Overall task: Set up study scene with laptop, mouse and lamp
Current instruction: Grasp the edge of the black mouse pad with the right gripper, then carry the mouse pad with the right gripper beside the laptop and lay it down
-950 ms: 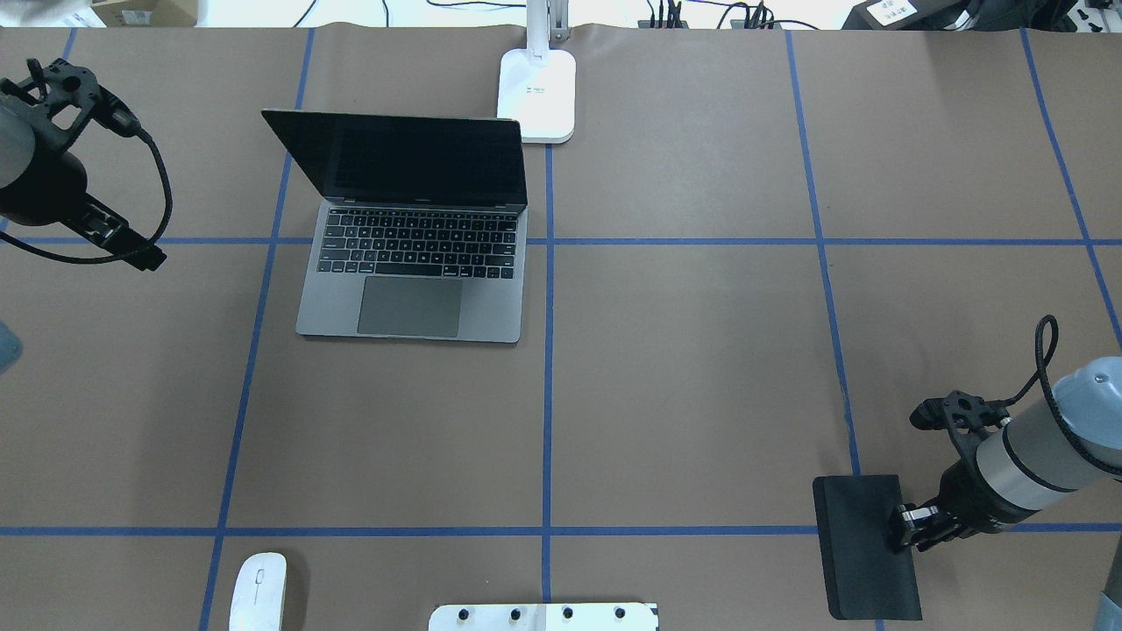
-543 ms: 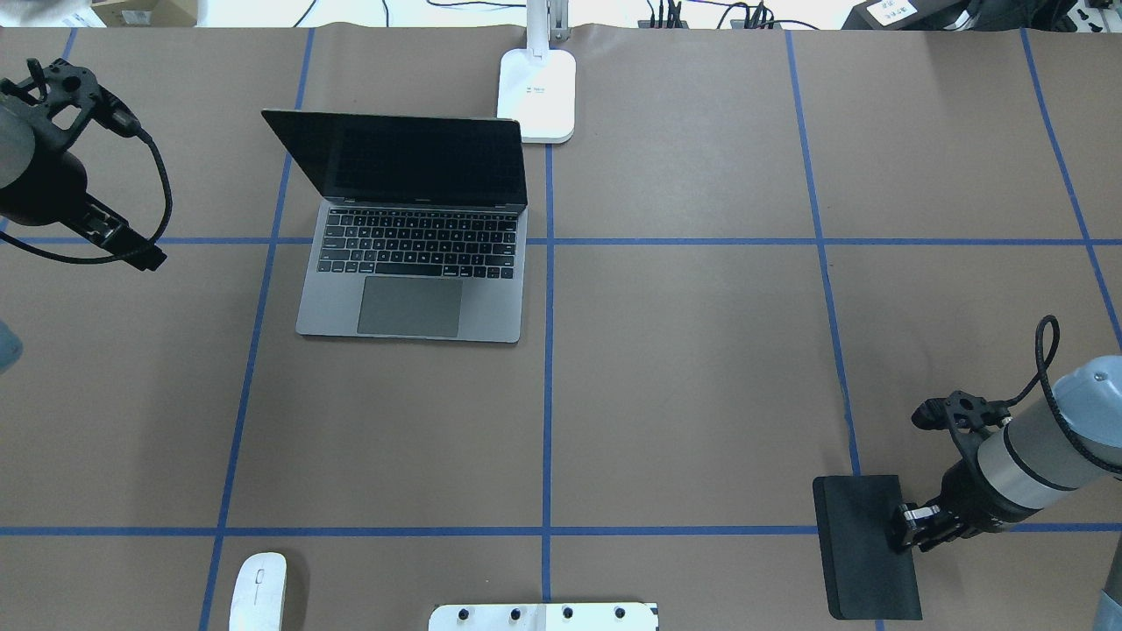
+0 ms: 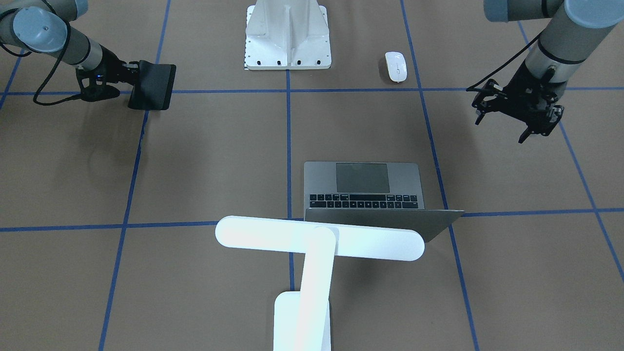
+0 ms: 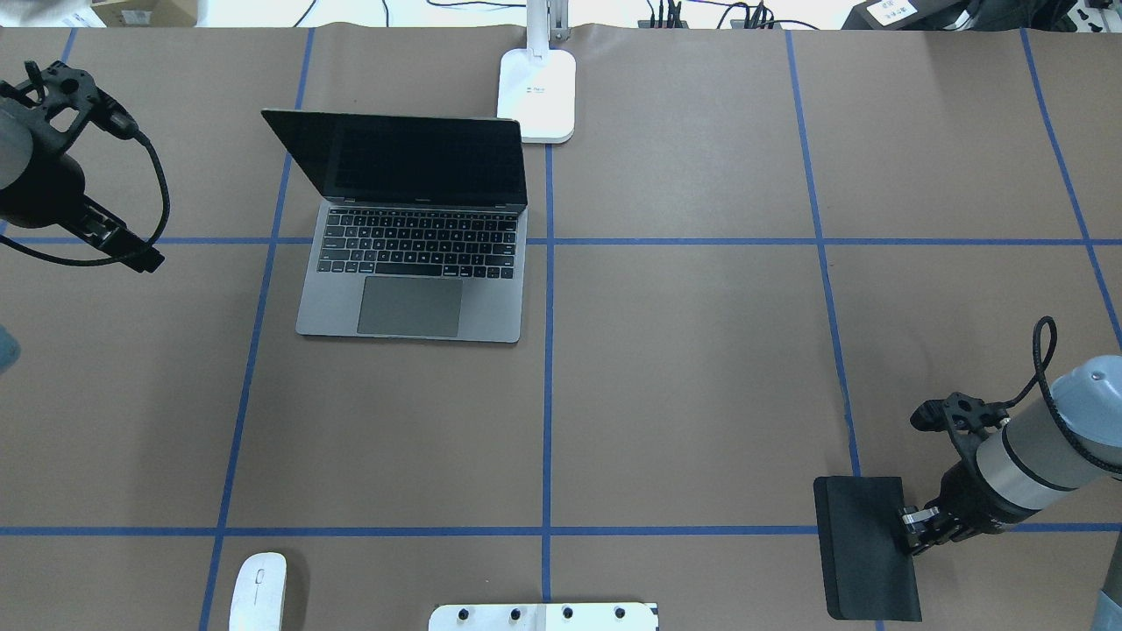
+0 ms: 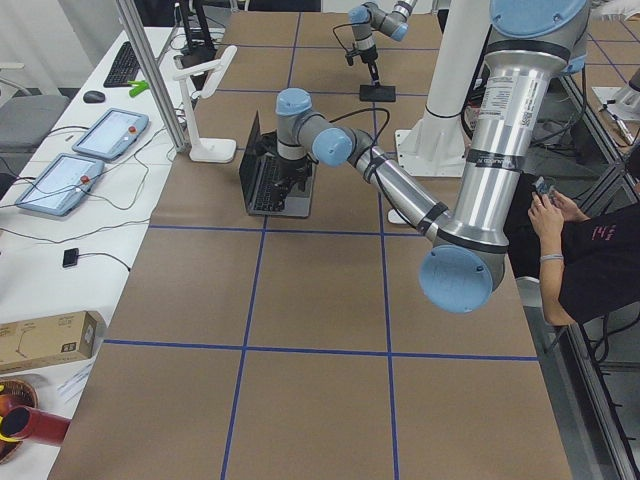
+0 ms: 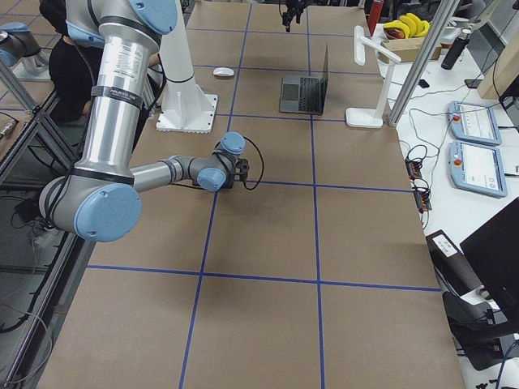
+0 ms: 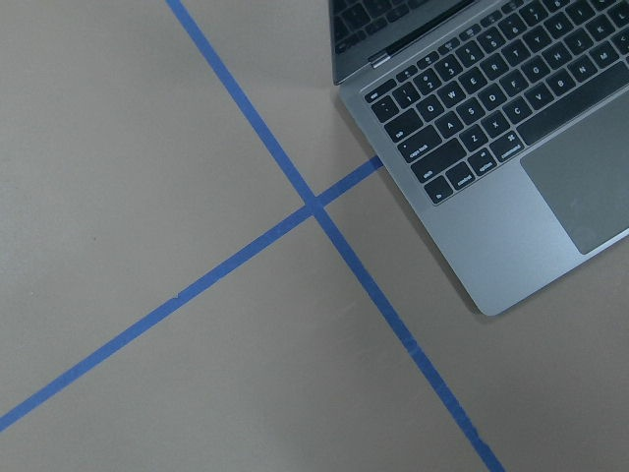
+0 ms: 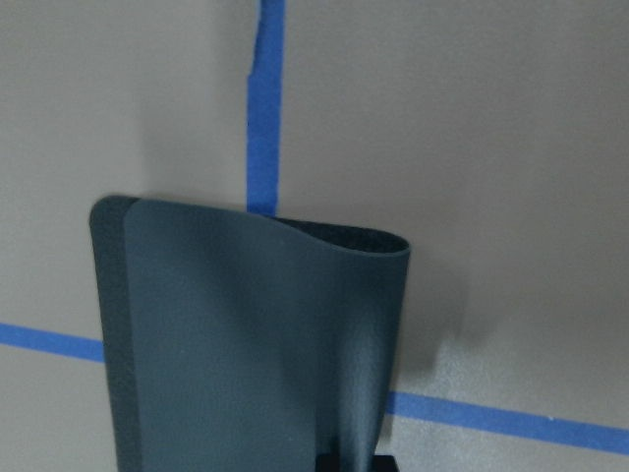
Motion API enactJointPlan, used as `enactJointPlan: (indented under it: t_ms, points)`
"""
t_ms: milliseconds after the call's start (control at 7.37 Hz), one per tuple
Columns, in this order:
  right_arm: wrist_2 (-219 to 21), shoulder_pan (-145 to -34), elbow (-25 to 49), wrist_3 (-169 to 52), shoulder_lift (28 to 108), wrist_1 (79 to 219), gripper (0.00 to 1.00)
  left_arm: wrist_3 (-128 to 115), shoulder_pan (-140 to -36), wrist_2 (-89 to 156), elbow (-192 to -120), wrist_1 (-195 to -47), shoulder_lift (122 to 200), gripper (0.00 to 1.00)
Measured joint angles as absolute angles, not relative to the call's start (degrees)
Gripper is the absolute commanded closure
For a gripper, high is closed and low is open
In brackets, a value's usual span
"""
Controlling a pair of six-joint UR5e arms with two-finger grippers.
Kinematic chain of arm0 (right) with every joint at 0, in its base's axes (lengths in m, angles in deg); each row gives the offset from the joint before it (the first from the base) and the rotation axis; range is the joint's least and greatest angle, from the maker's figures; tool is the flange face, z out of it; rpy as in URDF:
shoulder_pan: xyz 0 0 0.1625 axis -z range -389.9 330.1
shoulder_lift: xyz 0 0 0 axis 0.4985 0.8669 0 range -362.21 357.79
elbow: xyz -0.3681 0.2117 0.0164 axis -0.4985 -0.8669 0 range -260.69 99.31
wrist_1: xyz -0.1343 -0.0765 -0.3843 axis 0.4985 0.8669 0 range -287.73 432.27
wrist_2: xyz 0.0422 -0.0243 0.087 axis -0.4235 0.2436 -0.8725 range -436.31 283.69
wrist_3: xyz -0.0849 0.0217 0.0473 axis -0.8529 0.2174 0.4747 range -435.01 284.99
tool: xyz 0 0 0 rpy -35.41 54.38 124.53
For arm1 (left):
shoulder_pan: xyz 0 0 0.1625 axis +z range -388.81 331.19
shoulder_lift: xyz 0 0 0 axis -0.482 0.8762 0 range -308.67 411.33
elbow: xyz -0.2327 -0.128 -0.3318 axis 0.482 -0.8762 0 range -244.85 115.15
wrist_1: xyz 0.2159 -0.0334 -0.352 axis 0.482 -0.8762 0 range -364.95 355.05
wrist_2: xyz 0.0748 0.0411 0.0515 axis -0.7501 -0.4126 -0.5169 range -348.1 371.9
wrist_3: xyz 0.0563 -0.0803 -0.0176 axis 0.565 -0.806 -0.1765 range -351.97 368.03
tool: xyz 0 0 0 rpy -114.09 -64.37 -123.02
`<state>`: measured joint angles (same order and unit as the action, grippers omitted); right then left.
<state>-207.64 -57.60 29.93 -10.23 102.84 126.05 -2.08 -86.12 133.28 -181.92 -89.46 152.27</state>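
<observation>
The mouse (image 4: 259, 592) has not moved, far from the laptop (image 4: 412, 263). The right pincer (image 4: 910, 521), pinching the edge of the black pad (image 4: 863, 548), only crept a little, so little is done.

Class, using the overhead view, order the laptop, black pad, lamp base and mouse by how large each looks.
1. laptop
2. black pad
3. lamp base
4. mouse, though the frame edge crops it

Black pad (image 4: 863, 552) with a curled edge, white bolted pedestal (image 3: 287, 36), blue tape grid (image 4: 548, 350) on brown table (image 4: 684, 394)
</observation>
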Motion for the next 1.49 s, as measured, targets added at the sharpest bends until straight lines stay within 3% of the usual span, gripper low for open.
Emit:
enactJointPlan:
  t_ms: [678,1221,1492]
  points:
    - [-207.8,-59.3,30.8,-10.6,102.2,125.9,0.94,-2.1,-86.1,133.3,-181.9,-91.0,151.4,0.00]
    - [-209.9,-69.5,36.2,-10.8,99.6,126.0,0.94,-2.3,-86.1,133.4,-181.9,-91.1,151.4,0.00]
    - [-210.9,-75.8,37.9,-12.9,92.4,132.9,0.94,-2.7,-86.1,133.5,-181.9,-91.0,151.4,0.00]
